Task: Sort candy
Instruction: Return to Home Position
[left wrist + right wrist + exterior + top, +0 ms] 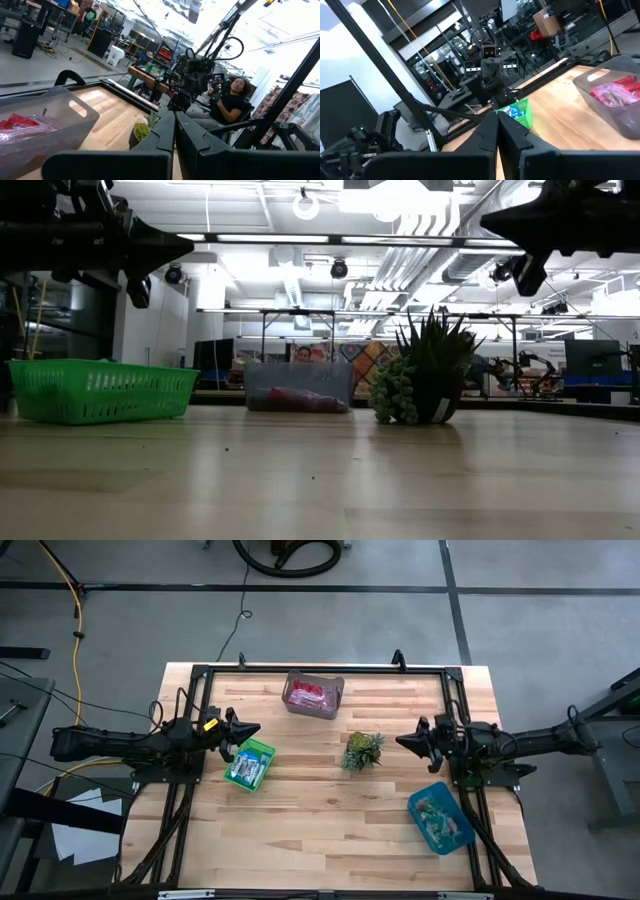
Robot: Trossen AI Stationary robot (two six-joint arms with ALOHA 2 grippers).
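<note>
Black left pincer [256,728] and right pincer [400,741] hover clenched, empty, over the pale wooden desk [330,830], small wrapped candy [308,693] lying in plastic bins [339,688].

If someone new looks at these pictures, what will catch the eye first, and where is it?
Three bins stand out on the wooden table: a green bin near the left gripper, a grey bin of red candy at the back edge, and a blue bin near the right gripper. A small spiky plant stands in the middle, between the two shut grippers, which point at each other.
</note>
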